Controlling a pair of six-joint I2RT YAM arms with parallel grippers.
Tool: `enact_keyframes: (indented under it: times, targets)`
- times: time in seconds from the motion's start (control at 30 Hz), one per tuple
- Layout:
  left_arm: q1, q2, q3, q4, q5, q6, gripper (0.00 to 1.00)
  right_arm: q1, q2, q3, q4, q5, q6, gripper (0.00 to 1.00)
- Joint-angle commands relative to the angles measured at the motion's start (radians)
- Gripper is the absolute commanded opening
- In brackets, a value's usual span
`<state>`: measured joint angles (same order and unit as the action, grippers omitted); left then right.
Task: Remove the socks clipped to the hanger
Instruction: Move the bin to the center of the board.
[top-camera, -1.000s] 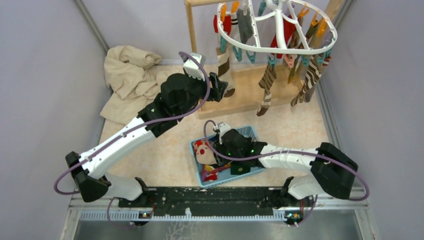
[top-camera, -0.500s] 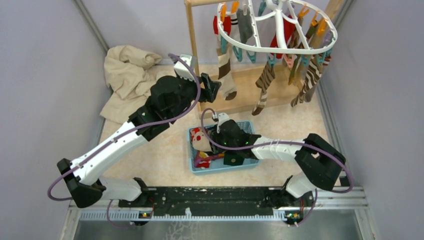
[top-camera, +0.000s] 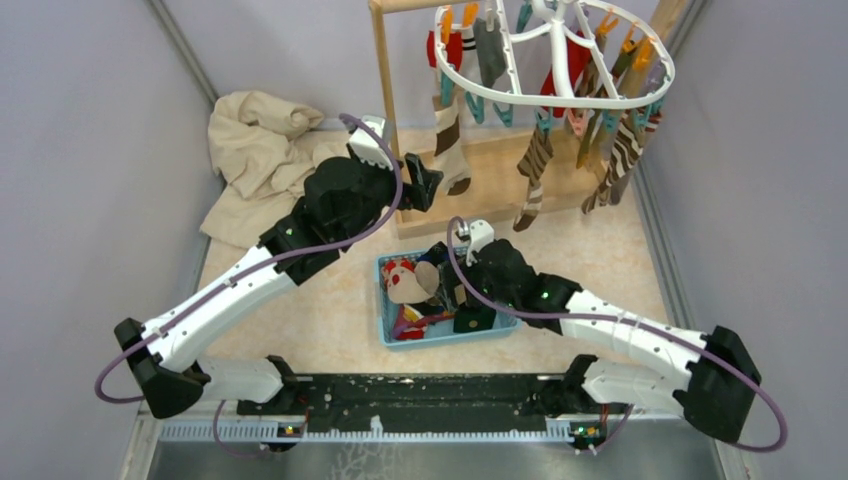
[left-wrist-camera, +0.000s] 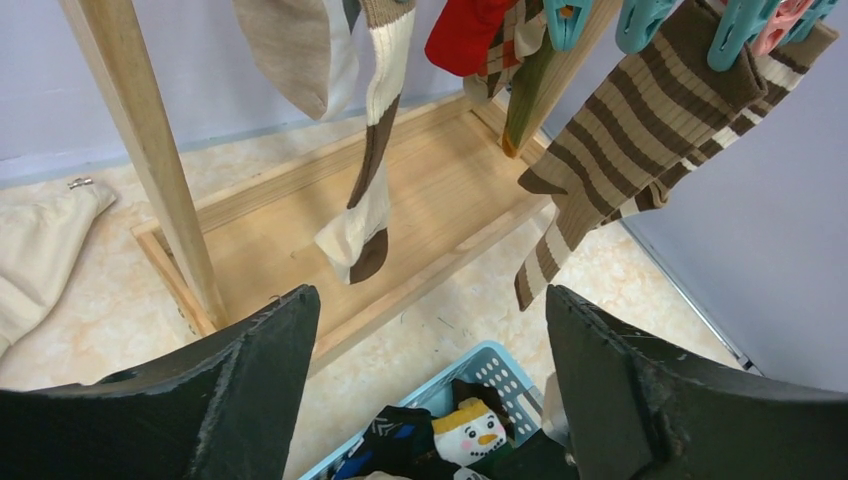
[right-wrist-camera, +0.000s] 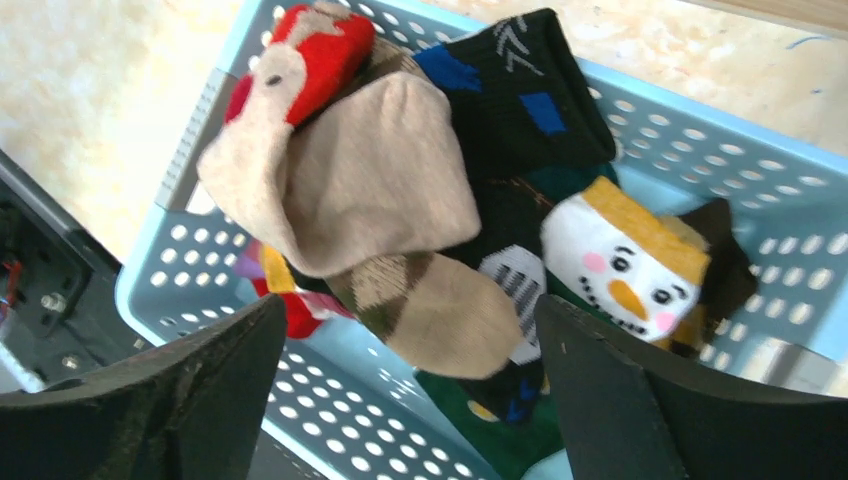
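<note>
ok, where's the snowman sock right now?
Right wrist view: snowman sock lies in the blue basket, right of the beige sock, beside the black sock.

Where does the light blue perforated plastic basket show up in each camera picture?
Top external: light blue perforated plastic basket at centre, below the light wooden stand.
Left wrist: bottom centre.
Right wrist: fills the picture.
Shared landmark: snowman-face sock inside it, in both wrist views.

A white hanger (top-camera: 500, 97) with orange and teal clips (left-wrist-camera: 738, 40), brown-striped socks (left-wrist-camera: 640, 140), a snowman-faced sock (right-wrist-camera: 625, 265), a pale blue basket (right-wrist-camera: 700, 150) and a beige cloth (top-camera: 250, 150) are noted.
</note>
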<state>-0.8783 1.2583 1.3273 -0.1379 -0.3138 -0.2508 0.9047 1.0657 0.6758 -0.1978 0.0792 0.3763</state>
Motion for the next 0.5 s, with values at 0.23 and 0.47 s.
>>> enact_keyframes:
  times: [0.23, 0.47]
  targets:
    - [0.021, -0.123, -0.103, -0.002, -0.081, 0.013, 0.99, -0.008, -0.281, -0.012, -0.165, 0.172, 0.000, 0.99]
    - [0.054, -0.203, -0.187, -0.038, -0.108, 0.006, 0.99, -0.014, -0.407, -0.007, -0.238, 0.296, -0.012, 0.99]
